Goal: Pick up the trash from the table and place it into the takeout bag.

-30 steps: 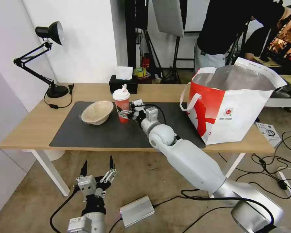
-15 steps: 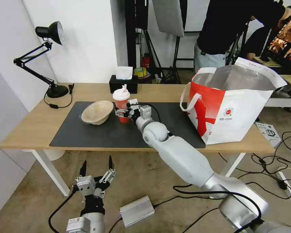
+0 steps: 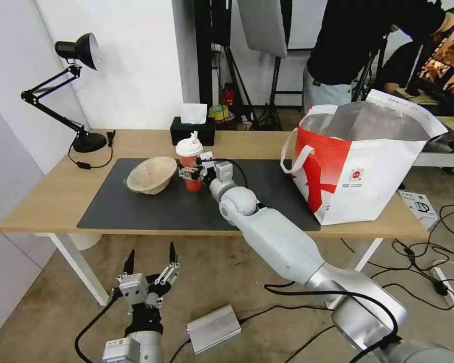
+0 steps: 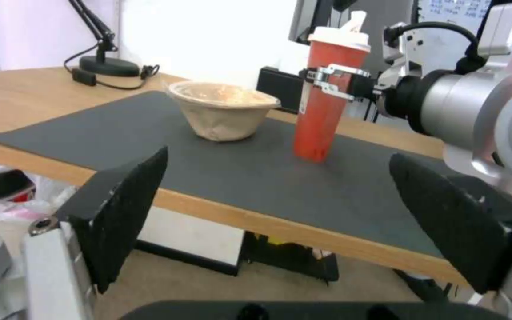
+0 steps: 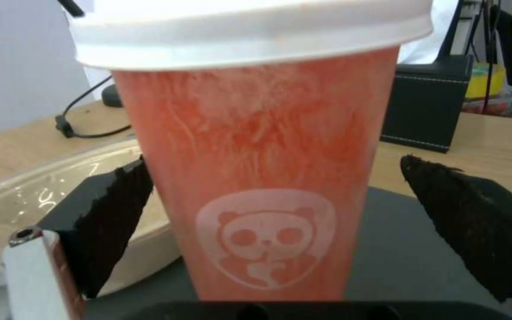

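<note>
The right gripper point(image 3: 189, 173) has its jaws open around the cup point(image 3: 189, 162), which stands on the worktop point(image 3: 45, 196) mat point(image 3: 151, 206) beside the pulp bowl point(image 3: 151, 175). The left gripper point(image 3: 151, 262) is held in front of the worktop, a little above its height, jaws open.

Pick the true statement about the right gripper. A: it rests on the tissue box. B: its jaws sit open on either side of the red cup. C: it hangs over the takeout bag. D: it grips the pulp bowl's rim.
B: the right gripper has the red cup between its jaws, with a gap on one side.
</note>
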{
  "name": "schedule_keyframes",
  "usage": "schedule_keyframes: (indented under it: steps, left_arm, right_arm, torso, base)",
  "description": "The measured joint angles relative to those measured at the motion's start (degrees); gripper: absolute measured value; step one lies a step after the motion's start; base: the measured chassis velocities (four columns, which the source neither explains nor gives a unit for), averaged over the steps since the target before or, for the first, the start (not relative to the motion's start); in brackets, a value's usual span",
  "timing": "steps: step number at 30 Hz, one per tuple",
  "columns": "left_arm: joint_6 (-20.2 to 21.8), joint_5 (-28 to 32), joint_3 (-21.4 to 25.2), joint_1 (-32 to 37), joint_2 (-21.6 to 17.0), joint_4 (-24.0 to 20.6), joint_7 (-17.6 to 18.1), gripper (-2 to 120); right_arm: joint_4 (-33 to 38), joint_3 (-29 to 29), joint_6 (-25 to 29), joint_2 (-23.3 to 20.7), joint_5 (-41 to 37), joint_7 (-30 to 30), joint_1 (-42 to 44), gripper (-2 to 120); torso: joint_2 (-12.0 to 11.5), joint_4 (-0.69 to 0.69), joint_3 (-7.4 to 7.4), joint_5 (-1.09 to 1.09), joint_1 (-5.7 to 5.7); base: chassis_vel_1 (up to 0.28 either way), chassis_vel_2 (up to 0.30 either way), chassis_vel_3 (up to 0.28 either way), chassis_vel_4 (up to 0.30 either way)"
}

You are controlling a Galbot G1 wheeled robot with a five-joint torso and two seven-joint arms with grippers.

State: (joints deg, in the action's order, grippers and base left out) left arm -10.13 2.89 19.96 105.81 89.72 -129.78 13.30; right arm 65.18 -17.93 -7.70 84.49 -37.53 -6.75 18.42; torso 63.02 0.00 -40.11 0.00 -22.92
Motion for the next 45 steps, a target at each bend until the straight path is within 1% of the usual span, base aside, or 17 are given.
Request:
schedule_keyframes:
  steps: [13, 22, 23, 24, 28, 29, 32, 33, 36, 37, 38, 40, 41, 44, 45]
  left_arm:
    - [-0.22, -0.09, -0.05, 0.55, 0.00, -0.21, 0.00, 100]
    - [-0.42, -0.26, -0.09, 0.85, 0.09, -0.33, 0.00, 100]
    - [-0.50, -0.30, -0.14, 0.95, 0.20, -0.33, 0.01, 100]
    - [-0.50, -0.30, -0.14, 0.95, 0.20, -0.33, 0.01, 100]
    - [-0.96, -0.67, -0.51, 1.42, 0.55, -0.25, 0.03, 100]
    - [-0.96, -0.67, -0.51, 1.42, 0.55, -0.25, 0.03, 100]
    - [-1.17, -1.02, -0.81, 1.53, 0.75, -0.03, 0.00, 100]
    - [-1.17, -1.02, -0.81, 1.53, 0.75, -0.03, 0.00, 100]
    - [-1.20, -1.35, -0.95, 1.58, 0.77, 0.19, 0.04, 100]
    - [-1.20, -1.35, -0.95, 1.58, 0.77, 0.19, 0.04, 100]
    - [-1.30, -1.60, -1.00, 1.59, 0.78, 0.29, 0.33, 100]
    - [-1.38, -1.80, -1.16, 1.51, 0.77, 0.30, 0.82, 100]
    - [-1.38, -1.80, -1.16, 1.51, 0.77, 0.30, 0.82, 100]
    - [-1.37, -1.82, -1.17, 1.34, 0.65, 0.30, 0.90, 100]
    - [-1.37, -1.82, -1.17, 1.34, 0.65, 0.30, 0.90, 100]
  right_arm:
    - [-3.59, 0.34, 1.01, 1.94, 0.38, 2.32, -0.94, 100]
    - [-4.45, 0.38, 1.57, 2.77, 0.37, 2.89, -1.26, 100]
    - [-4.51, 0.38, 1.72, 2.87, 0.32, 2.91, -1.27, 96]
    - [-4.51, 0.38, 1.72, 2.87, 0.32, 2.91, -1.27, 96]
    - [-3.42, 0.39, 1.73, 2.89, 0.15, 2.87, -0.30, 78]
    - [-3.42, 0.39, 1.73, 2.89, 0.15, 2.87, -0.30, 78]
    - [-3.02, 0.39, 1.76, 2.58, 0.13, 2.85, 0.24, 64]
    - [-3.02, 0.39, 1.76, 2.58, 0.13, 2.85, 0.24, 64]
    - [-2.71, 0.41, 1.92, 2.02, 0.13, 2.85, 0.78, 50]
    - [-2.71, 0.41, 1.92, 2.02, 0.13, 2.85, 0.78, 50]
    - [-2.52, 0.42, 1.96, 1.84, 0.15, 2.85, 0.94, 43]
    - [-1.73, 0.42, 1.96, 1.31, 0.19, 2.84, 1.34, 35]
    - [-1.73, 0.42, 1.96, 1.31, 0.19, 2.84, 1.34, 35]
    - [-0.62, 0.41, 1.92, 0.63, 0.17, 2.77, 1.78, 23]
    - [-0.62, 0.41, 1.92, 0.63, 0.17, 2.77, 1.78, 23]
  torso:
    - [0.00, 0.00, 0.00, 0.00, 0.00]
    - [0.00, 0.00, 0.00, 0.00, 0.00]
    - [0.00, 0.00, 0.00, 0.00, 0.00]
    - [0.00, 0.00, 0.00, 0.00, 0.00]
    - [0.01, 0.00, 0.00, 0.01, 0.00]
    - [0.01, 0.00, 0.00, 0.01, 0.00]
    - [0.01, 0.00, 0.00, 0.00, 0.00]
    - [0.01, 0.00, 0.00, 0.00, 0.00]
    - [0.01, 0.00, 0.00, 0.01, 0.00]
    - [0.01, 0.00, 0.00, 0.01, 0.00]
    - [0.01, 0.00, 0.01, 0.01, 0.00]
    - [0.01, 0.00, 0.01, 0.01, 0.00]
    - [0.01, 0.00, 0.01, 0.01, 0.00]
    - [0.01, 0.00, 0.00, 0.01, 0.00]
    - [0.01, 0.00, 0.00, 0.01, 0.00]
  base:
    - [0.000, 0.000, 0.000, 0.000]
    - [0.000, 0.000, 0.000, 0.000]
    - [0.000, 0.000, 0.000, 0.000]
    - [0.000, 0.000, 0.000, 0.000]
    - [0.000, 0.000, 0.000, 0.000]
    - [0.000, 0.000, 0.000, 0.000]
    - [0.000, 0.000, 0.000, 0.000]
    - [0.000, 0.000, 0.000, 0.000]
    - [0.000, 0.000, 0.000, 0.000]
    - [0.000, 0.000, 0.000, 0.000]
    - [0.000, 0.000, 0.000, 0.000]
    - [0.000, 0.000, 0.000, 0.000]
    - [0.000, 0.000, 0.000, 0.000]
    - [0.000, 0.000, 0.000, 0.000]
    - [0.000, 0.000, 0.000, 0.000]
